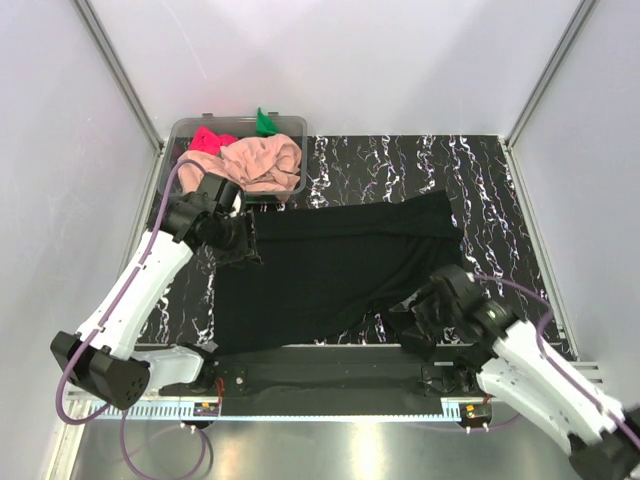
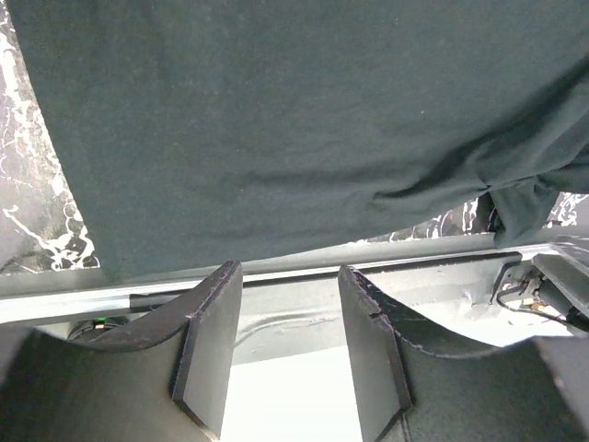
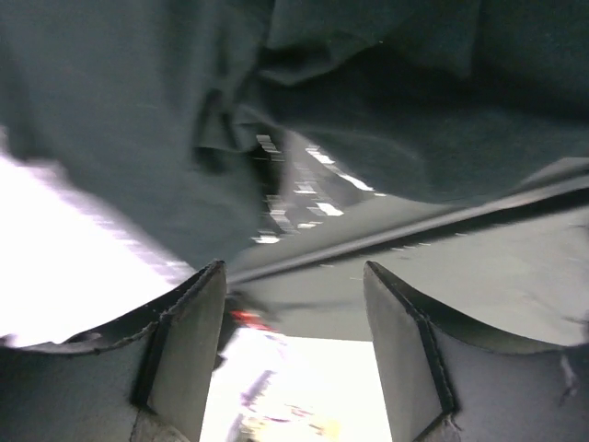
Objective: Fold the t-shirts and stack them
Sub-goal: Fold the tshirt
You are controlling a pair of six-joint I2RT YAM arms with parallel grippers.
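Note:
The large black t-shirt [image 1: 335, 265] lies spread on the marbled mat, with a bunched part at its near right. It fills the top of the left wrist view [image 2: 294, 120] and the right wrist view [image 3: 138, 110]. The peach-pink t-shirt [image 1: 262, 162], the bright pink-red one [image 1: 209, 138] and the green one [image 1: 265, 123] lie crumpled in the tub. My left gripper [image 1: 240, 247] is open and empty over the black shirt's far left edge; its jaws [image 2: 290, 350] hold nothing. My right gripper [image 1: 413, 322] is open and empty by the shirt's near right edge, and shows in its wrist view [image 3: 294, 359].
The clear plastic tub [image 1: 178, 135] stands at the back left corner. The black marbled mat [image 1: 400, 165] covers the table. A metal rail [image 1: 330, 375] runs along the near edge between the arm bases. White walls enclose the sides and back.

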